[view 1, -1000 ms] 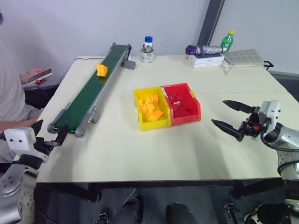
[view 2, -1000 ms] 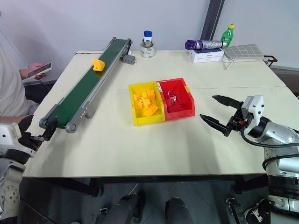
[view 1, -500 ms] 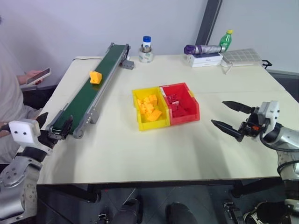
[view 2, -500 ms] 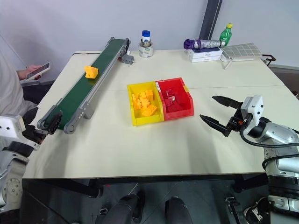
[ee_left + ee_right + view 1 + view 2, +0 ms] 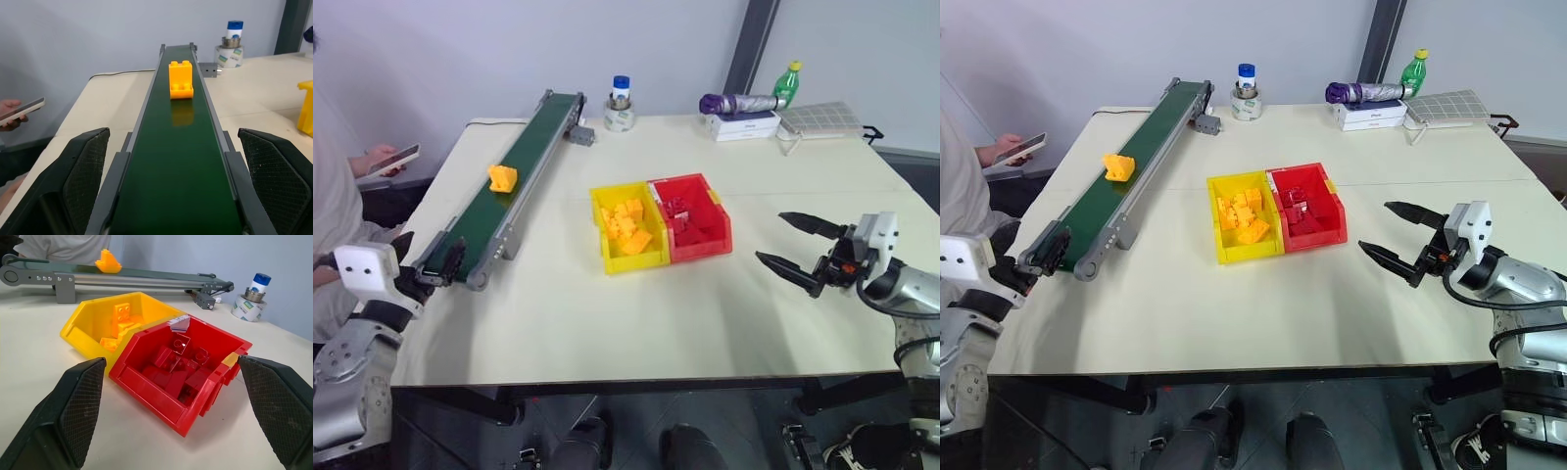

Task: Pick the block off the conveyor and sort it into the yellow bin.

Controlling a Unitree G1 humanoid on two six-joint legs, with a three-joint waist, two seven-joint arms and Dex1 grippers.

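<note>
One block (image 5: pixel 502 177) on the conveyor (image 5: pixel 509 186), about midway along the dark green belt, studs up in the left wrist view (image 5: pixel 180 79), untouched. Two bins joined side by side near the middle of the tabletop (image 5: pixel 607 313): yellow bin (image 5: pixel 628 230) on the conveyor side, holding several orange-yellow pieces, and red bin (image 5: pixel 691 217) beside it, holding red pieces.

Two grippers, both empty. Left gripper (image 5: pixel 435 272) just off the near end of the conveyor, fingers (image 5: pixel 80 169) spread wide to either side of the belt without touching the rails. Right gripper (image 5: pixel 1408 241) over bare tabletop on the right, well apart from the red bin, fingers (image 5: pixel 73 406) wide open and aimed toward the two bins.

Seen better from the head views than the wrists: along the far edge, a folded purple umbrella (image 5: pixel 739 103) on a white box (image 5: pixel 745 126), one green bottle (image 5: pixel 788 85), a white grid tray (image 5: pixel 823 119). Seen better from the right wrist: studs on the red pieces, a grey scrap at the red bin's rim, the conveyor's side rail with its row of holes. Blue-capped white bottle (image 5: pixel 622 90) inside a roll of tape (image 5: pixel 620 118) near the conveyor's far end. One person at the left edge holding a phone (image 5: pixel 395 158).

Against the earlier frames: block carried further down the belt toward the near end; left gripper brought up closer to that end; right gripper unmoved.
</note>
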